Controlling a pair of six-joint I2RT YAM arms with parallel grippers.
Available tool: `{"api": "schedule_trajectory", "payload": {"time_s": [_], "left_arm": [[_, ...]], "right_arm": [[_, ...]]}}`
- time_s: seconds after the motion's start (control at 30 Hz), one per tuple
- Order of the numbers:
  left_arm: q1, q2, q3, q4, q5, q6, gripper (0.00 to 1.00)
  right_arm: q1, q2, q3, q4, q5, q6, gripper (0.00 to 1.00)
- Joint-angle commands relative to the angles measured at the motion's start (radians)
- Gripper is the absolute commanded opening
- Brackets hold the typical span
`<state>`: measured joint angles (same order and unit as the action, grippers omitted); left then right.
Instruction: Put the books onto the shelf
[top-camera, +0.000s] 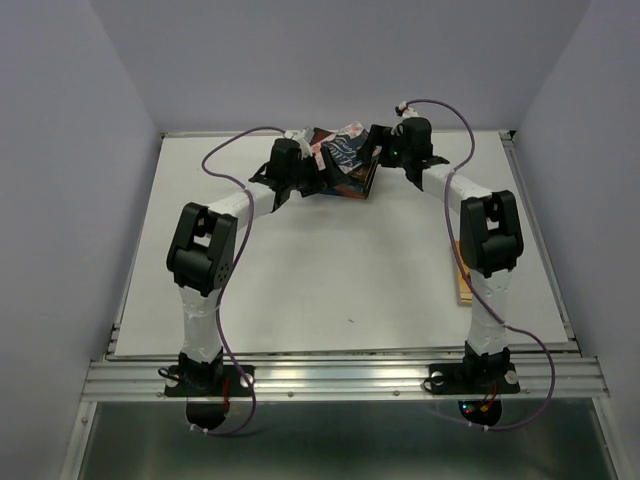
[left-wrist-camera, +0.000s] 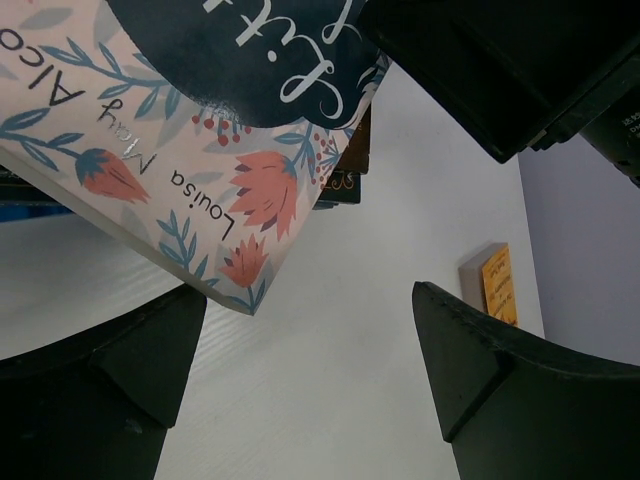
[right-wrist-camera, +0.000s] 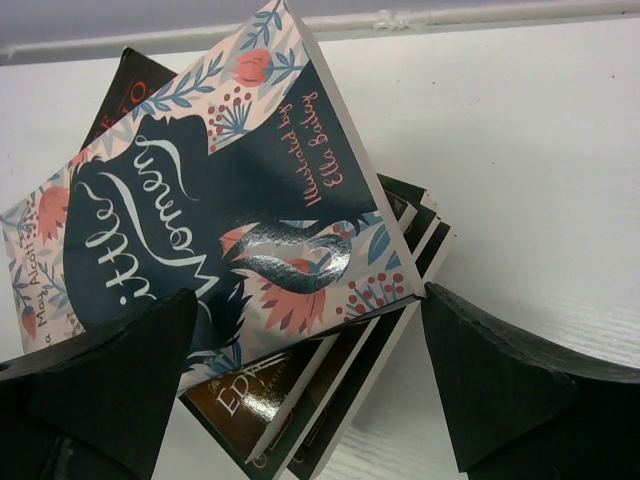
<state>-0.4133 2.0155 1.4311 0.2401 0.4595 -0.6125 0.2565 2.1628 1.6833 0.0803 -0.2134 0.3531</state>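
White table (top-camera: 330, 290): left arm (top-camera: 205, 245), right arm (top-camera: 488, 235) stretched to books (top-camera: 347, 163), fingers (right-wrist-camera: 100, 380) apart.

Bright even light, soft shadows, glare on glossy book cover (right-wrist-camera: 288, 262)

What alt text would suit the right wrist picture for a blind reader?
A floral "Little Women" paperback tops a skewed stack of books on a white table, framed by the open right hand's two black fingers.
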Motion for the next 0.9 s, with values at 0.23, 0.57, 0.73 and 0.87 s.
{"api": "schedule_trajectory", "payload": {"time_s": [0.23,0.57,0.73,0.87], "left_arm": [[-0.005,-0.052,0.052,0.031,-0.033,-0.032,0.88],[0.014,-0.109,0.045,-0.025,-0.104,-0.035,0.7],[0.042,-0.107,0.051,-0.051,-0.111,-0.024,0.68],[0.053,-0.109,0.087,-0.11,-0.128,0.022,0.69]], "right_arm": [[0.017,-0.072,-0.007,0.024,-0.029,-0.196,0.97],[0.049,-0.167,-0.111,0.018,-0.142,-0.33,0.9],[0.069,-0.224,-0.192,0.027,-0.143,-0.339,0.9],[0.089,-0.254,-0.255,0.039,-0.135,-0.312,0.9]]}}
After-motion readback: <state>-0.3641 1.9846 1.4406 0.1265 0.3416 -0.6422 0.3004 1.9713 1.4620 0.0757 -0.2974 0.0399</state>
